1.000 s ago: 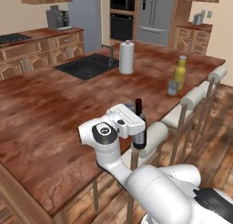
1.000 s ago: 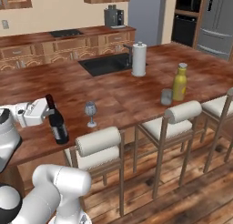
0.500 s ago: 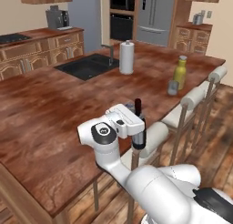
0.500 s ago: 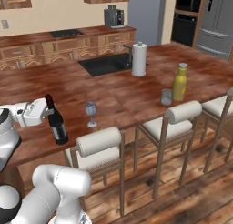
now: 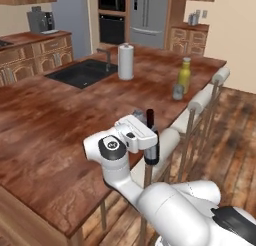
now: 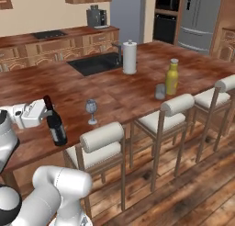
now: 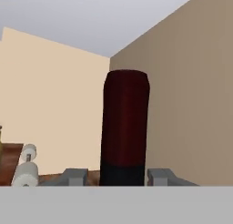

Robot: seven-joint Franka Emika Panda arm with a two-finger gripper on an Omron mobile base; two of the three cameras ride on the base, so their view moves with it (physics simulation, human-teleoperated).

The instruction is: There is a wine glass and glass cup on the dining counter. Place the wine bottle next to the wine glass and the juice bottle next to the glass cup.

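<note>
white paper-towel roll (image 6: pixel 130 58) beside black sink (image 6: pixel 98 63); three cushioned stools (image 6: pixel 170 105)

Dining counter (image 6: pixel 137 89) — glass cup (image 6: pixel 159 91), juice bottle (image 6: pixel 171 77)

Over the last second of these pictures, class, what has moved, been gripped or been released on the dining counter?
Nothing has visibly changed. The fingers stay shut on the neck of the wine bottle, which is held upright in the air at the near edge of the dining counter, short of the wine glass. The juice bottle and glass cup stay together further along.
</note>
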